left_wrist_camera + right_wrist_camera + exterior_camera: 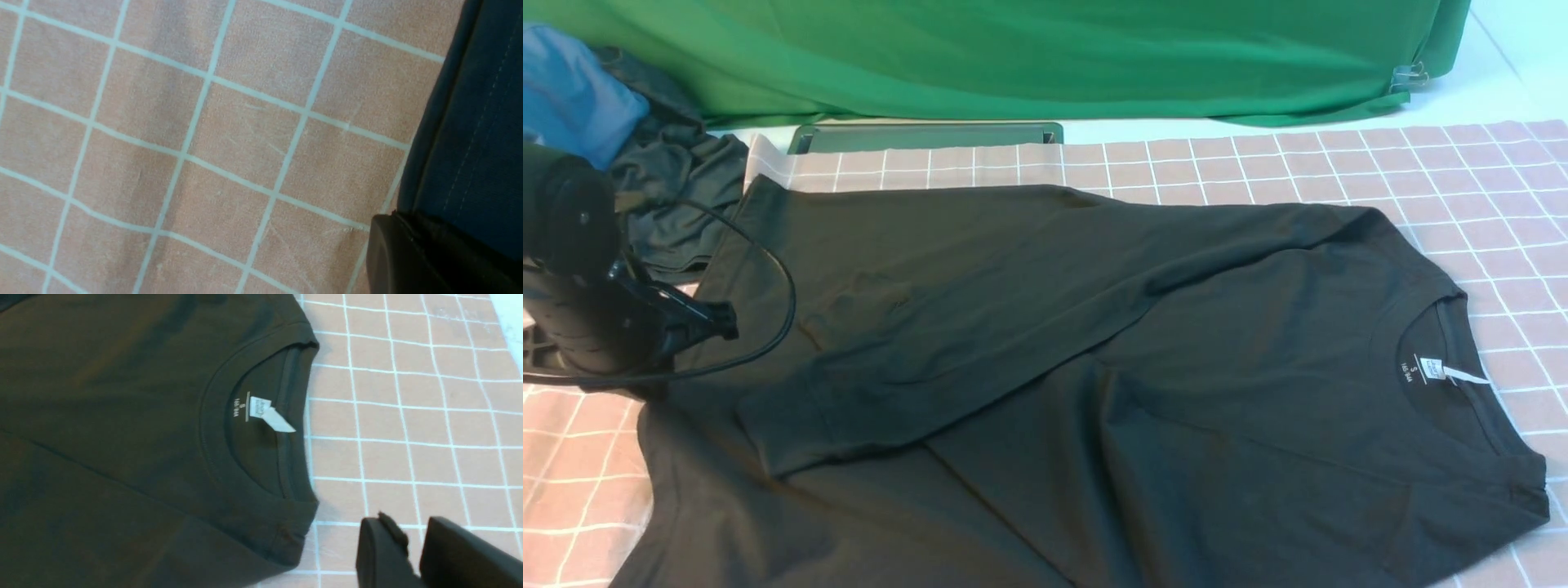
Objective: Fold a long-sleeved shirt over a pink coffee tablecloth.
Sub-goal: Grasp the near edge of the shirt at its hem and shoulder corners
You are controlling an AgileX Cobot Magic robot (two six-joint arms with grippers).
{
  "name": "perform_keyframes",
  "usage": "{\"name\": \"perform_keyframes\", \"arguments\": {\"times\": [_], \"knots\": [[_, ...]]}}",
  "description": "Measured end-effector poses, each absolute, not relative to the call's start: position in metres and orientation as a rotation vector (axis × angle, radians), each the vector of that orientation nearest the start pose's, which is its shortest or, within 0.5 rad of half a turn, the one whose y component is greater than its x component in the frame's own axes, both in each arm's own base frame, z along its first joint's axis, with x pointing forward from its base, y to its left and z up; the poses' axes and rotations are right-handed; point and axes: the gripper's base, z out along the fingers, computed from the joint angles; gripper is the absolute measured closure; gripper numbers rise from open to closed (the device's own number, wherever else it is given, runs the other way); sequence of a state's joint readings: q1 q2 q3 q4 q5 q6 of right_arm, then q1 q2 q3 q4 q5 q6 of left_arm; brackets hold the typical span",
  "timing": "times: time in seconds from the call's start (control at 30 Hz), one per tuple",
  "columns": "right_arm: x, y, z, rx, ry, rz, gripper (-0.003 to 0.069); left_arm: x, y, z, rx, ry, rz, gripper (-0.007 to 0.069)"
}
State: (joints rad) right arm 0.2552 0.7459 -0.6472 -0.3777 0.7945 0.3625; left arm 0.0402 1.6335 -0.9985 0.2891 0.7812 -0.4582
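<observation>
Left pincer (412, 249) is pressed together at the hem (470, 143) of the long-sleeved shirt (1094, 367), far left; whether cloth is caught in it I cannot tell. My right pincer (414, 555) hangs slightly spread and empty just beside the collar (212, 416). The shirt lies on the pink coffee tablecloth (1462, 180), collar right, one sleeve (947, 359) crossed over its body. I judge sleeve folding is under way; next needs a sure grip.

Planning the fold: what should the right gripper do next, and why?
Probably ease the right gripper onto the edge of the long-sleeved shirt by the collar and close: its jaws stand open over pink tablecloth beside it, and a sleeve lies across the body.
</observation>
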Motion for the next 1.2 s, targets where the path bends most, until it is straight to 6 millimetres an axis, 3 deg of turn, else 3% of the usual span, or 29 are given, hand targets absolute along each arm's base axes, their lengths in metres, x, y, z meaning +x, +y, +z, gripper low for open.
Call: {"name": "perform_keyframes", "arguments": {"times": [0.13, 0.23, 0.4, 0.57, 0.73, 0.93, 1.13, 1.2], "knots": [[0.133, 0.016, 0.299, -0.081, 2.337, -0.057, 0.0463, 0.297, 0.031, 0.211, -0.463, 2.839, 0.272, 0.0550], [0.133, 0.023, 0.296, -0.115, 2.368, 0.028, 0.0463, 0.289, 0.031, 0.230, -0.471, 2.786, 0.255, 0.0509], [0.145, 0.033, 0.283, -0.166, 2.471, 0.087, 0.0498, 0.270, 0.021, 0.271, -0.494, 2.654, 0.072, 0.0498], [0.162, 0.040, 0.262, -0.245, 2.606, 0.082, 0.0530, 0.246, 0.011, 0.286, -0.484, 2.715, -0.050, 0.0498], [0.172, 0.048, 0.248, -0.326, 2.678, 0.129, 0.0532, 0.215, 0.009, 0.272, -0.489, 2.865, -0.044, 0.0498], [0.178, 0.053, 0.244, -0.379, 2.658, 0.172, 0.0533, 0.172, 0.011, 0.232, -0.499, 3.035, 0.050, 0.0480], [0.179, 0.053, 0.245, -0.394, 2.642, 0.171, 0.0533, 0.153, 0.014, 0.201, -0.516, 3.086, 0.139, 0.0349], [0.179, 0.053, 0.245, -0.404, 2.640, 0.169, 0.0533, 0.150, 0.018, 0.196, -0.547, 3.068, 0.194, 0.0242]]}}
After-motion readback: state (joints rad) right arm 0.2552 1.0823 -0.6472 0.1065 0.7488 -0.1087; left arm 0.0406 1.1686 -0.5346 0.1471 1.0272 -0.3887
